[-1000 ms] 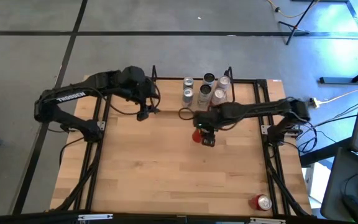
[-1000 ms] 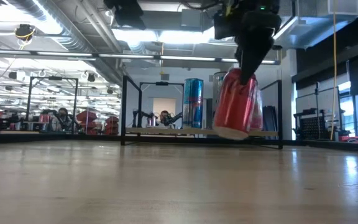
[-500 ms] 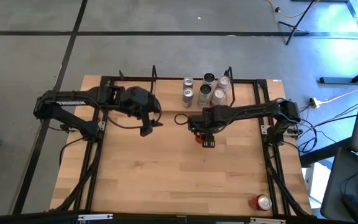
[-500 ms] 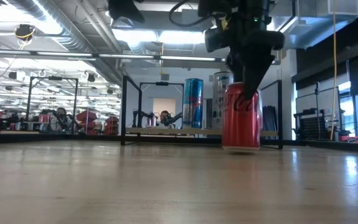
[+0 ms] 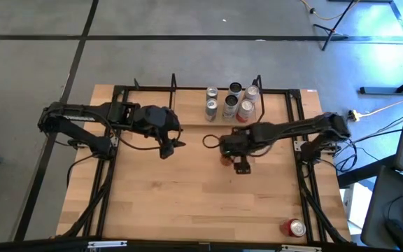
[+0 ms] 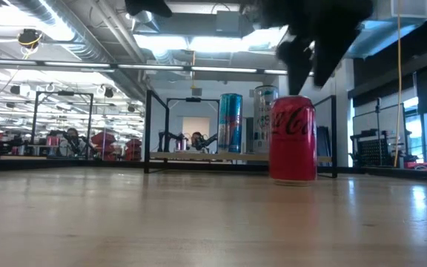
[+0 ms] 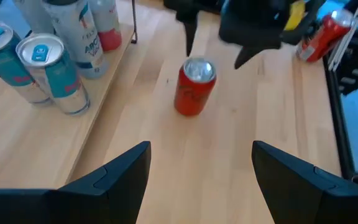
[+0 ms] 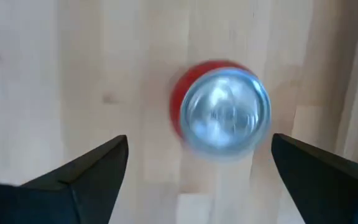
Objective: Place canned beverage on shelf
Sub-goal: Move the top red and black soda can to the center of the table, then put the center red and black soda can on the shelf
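Low view shows us the red can (image 6: 293, 139) upright on the bench (image 6: 199, 222), just in front of the shelf (image 6: 236, 156) that carries six other cans (image 5: 229, 101). We judge it was set there for regripping. Our right pincer (image 8: 197, 180) hovers above the can, spread wide and empty. Our left pincer (image 7: 197, 168), partly open, waits well left of the can.
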### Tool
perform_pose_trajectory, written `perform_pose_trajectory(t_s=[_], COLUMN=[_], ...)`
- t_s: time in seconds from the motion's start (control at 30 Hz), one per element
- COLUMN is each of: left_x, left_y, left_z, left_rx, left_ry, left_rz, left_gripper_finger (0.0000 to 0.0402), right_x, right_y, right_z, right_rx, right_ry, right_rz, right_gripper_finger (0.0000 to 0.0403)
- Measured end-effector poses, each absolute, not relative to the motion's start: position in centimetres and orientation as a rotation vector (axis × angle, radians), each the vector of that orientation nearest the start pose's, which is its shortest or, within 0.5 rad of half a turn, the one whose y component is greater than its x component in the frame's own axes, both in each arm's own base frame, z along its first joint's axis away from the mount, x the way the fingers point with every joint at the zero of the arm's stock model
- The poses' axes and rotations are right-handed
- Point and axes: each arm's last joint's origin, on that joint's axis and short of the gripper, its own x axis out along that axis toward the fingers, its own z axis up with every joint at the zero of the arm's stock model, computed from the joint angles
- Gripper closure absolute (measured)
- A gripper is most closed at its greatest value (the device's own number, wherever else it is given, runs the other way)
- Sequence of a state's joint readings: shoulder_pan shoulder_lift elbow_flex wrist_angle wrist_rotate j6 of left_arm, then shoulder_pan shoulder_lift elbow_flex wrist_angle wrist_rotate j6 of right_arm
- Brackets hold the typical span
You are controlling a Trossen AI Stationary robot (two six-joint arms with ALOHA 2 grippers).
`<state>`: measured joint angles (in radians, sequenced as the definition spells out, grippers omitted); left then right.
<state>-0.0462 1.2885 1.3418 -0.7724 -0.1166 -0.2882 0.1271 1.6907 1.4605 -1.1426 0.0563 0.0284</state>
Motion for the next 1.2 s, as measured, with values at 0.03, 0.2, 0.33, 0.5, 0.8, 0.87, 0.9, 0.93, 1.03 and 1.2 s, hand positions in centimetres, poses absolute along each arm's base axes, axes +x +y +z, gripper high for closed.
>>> perform_pose_trajectory(t_s=[0.03, 0.2, 0.33, 0.5, 0.8, 0.87, 0.9, 0.93, 1.03, 1.2], left_x=[26.4, 29.2, 32.4, 35.7, 39.0, 39.1, 39.2, 39.2, 39.3, 39.7], left_y=[-1.0, -2.1, -2.7, -2.7, -1.2, -0.7, -0.5, -0.3, 0.3, 0.4], left_z=[36.6, 35.5, 33.9, 31.8, 28.3, 28.1, 27.9, 27.9, 27.6, 26.9], left_rx=[-0.228, -0.233, -0.213, -0.233, -0.27, -0.266, -0.259, -0.256, -0.221, -0.185], left_ry=[0.691, 0.637, 0.586, 0.529, 0.539, 0.543, 0.548, 0.546, 0.555, 0.562], left_rz=[0.171, 0.132, 0.097, 0.067, 0.031, 0.021, 0.024, 0.029, 0.05, 0.1], left_gripper_finger=[0.0134, 0.0134, 0.0134, 0.0134, 0.0134, 0.0129, 0.0124, 0.0116, 0.0085, 0.0034], right_x=[31.4, 27.2, 23.8, 20.1, 16.9, 16.8, 16.7, 16.7, 16.9, 17.1], right_y=[4.1, 4.4, 4.4, 4.3, 5.1, 5.4, 5.5, 5.7, 5.7, 5.8], right_z=[28.1, 33.1, 35.6, 35.9, 33.5, 33.1, 32.9, 32.8, 32.6, 32.7], right_rx=[-0.087, -0.028, 0.048, 0.172, 0.307, 0.31, 0.305, 0.3, 0.295, 0.303], right_ry=[1.352, 1.213, 1.082, 1.005, 1.029, 1.044, 1.051, 1.055, 1.064, 1.032], right_rz=[0.041, 0.037, 0.007, -0.047, -0.126, -0.125, -0.12, -0.115, -0.118, -0.107], right_gripper_finger=[0.0019, 0.0013, 0.0013, 0.0013, 0.0013, 0.0013, 0.0013, 0.0013, 0.0013, 0.0013])
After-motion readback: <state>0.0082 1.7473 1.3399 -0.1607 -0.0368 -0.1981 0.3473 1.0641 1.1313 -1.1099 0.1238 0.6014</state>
